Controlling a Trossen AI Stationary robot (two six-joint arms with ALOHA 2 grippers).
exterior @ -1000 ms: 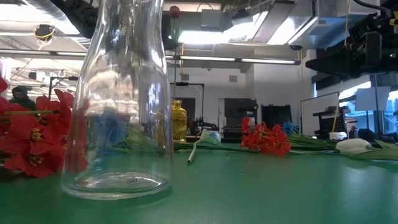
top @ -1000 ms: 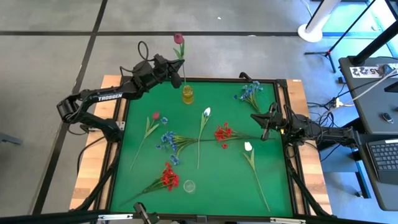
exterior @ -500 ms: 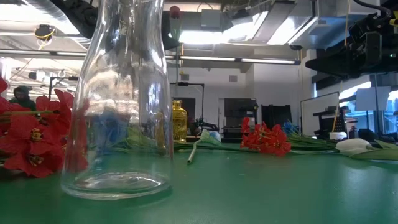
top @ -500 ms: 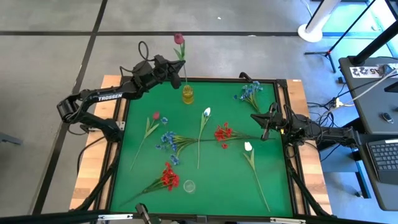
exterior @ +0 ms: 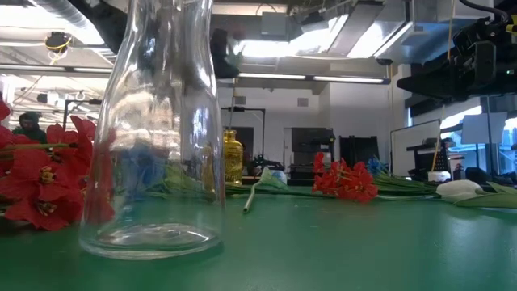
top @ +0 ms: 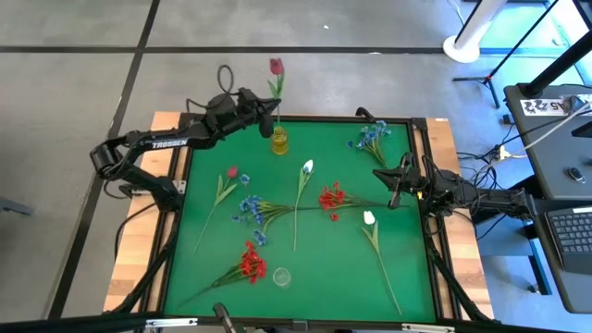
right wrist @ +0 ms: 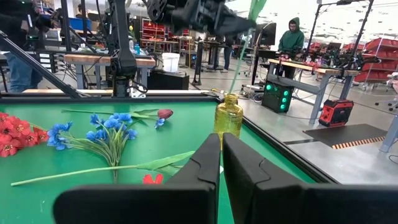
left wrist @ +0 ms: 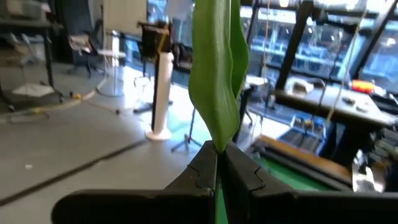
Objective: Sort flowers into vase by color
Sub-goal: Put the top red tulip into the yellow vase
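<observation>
Clamping a dark pink tulip (top: 276, 67) by its stem, the left gripper (top: 265, 117) holds it above the yellow vase (top: 279, 141); the stem tip is already in the neck; right gripper (top: 395, 188) waits closed, empty.

green table (top: 407, 277), yellow vase (top: 279, 141), pink tulip (top: 276, 67)

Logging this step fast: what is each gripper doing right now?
Left gripper: closed on the pink tulip's stem above the yellow vase.
Right gripper: closed, holding nothing, at the table's right edge.
</observation>
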